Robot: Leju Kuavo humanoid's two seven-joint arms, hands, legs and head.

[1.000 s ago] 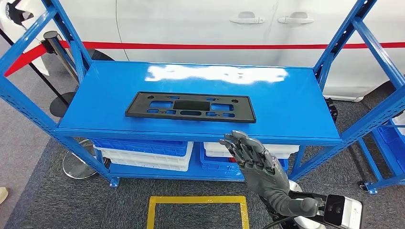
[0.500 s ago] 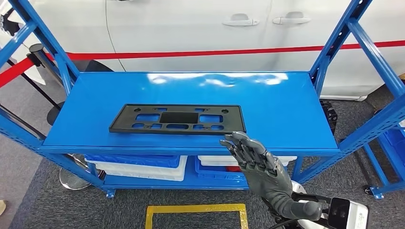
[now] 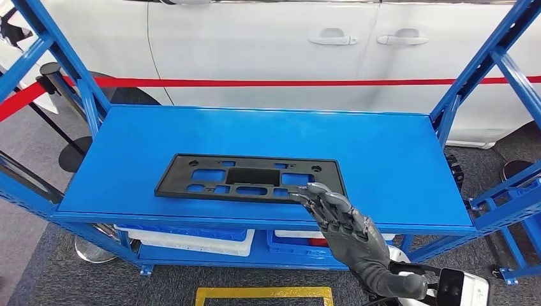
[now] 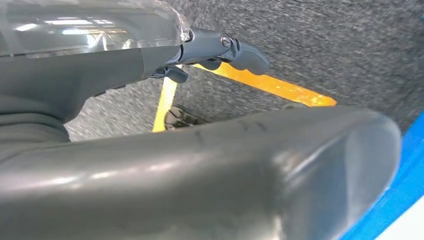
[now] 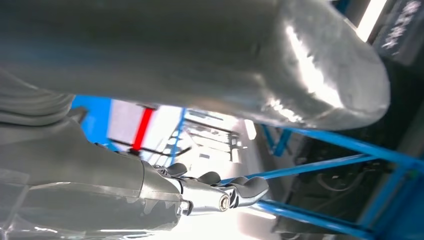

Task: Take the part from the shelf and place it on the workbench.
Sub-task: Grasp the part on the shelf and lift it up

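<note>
The part, a flat black plate (image 3: 250,178) with several cut-outs, lies on the top board of the blue shelf (image 3: 395,159), near its front edge. My right hand (image 3: 341,226) reaches up from below with its fingers stretched out, holding nothing. Its fingertips (image 3: 311,193) lie at the plate's near right corner; I cannot tell whether they touch it. In the right wrist view the right hand (image 5: 210,192) has nothing in it. My left hand (image 4: 150,165) hangs over the grey carpet, fingers (image 4: 235,50) extended and empty.
Blue uprights (image 3: 475,70) frame the shelf on both sides. White and blue bins (image 3: 191,236) sit on the lower board. A white car (image 3: 287,44) with a red band stands close behind. Yellow floor tape (image 3: 261,293) marks a square in front, and a stanchion (image 3: 57,83) stands at the left.
The view has shifted, so the shelf sits lower and closer. My right hand has barely moved.
</note>
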